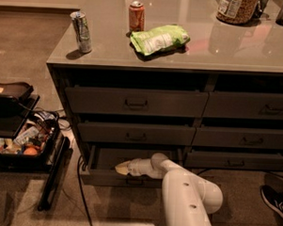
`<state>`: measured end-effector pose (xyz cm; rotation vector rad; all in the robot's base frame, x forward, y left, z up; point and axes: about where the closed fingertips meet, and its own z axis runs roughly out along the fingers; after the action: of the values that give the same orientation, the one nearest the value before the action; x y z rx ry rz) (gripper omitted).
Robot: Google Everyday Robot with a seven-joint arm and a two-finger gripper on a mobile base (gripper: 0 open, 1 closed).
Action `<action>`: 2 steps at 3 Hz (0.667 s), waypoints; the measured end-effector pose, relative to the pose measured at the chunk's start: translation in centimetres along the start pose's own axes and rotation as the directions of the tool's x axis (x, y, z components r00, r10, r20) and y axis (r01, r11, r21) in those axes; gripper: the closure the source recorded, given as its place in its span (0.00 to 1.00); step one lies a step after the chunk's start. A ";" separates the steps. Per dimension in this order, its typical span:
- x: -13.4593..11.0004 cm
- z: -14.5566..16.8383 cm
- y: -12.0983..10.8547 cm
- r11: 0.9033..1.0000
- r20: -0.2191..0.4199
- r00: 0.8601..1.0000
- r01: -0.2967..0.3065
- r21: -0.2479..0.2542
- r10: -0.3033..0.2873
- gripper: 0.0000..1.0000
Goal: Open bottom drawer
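The gripper sits over the pulled-out bottom drawer, whose dark inside cannot be made out. Behind the gripper, the white arm runs off the lower edge. Far to its right a shoe is cropped; far to its left a black bin holds items too small to name.

The gripper sits at the top front edge of the open dark grey-brown bottom drawer, below the closed middle drawer; a thin black cable runs just beside the drawer's left corner.
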<state>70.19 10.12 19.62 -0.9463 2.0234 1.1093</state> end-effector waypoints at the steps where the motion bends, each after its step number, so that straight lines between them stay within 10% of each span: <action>1: 0.5 -1.3 2.7 1.000 0.045 0.999 0.016 -0.013 -0.015 1.00; 2: 0.3 -1.3 2.8 1.000 0.044 0.999 0.022 -0.014 -0.021 1.00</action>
<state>67.44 9.97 21.16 -0.9405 1.9678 1.1258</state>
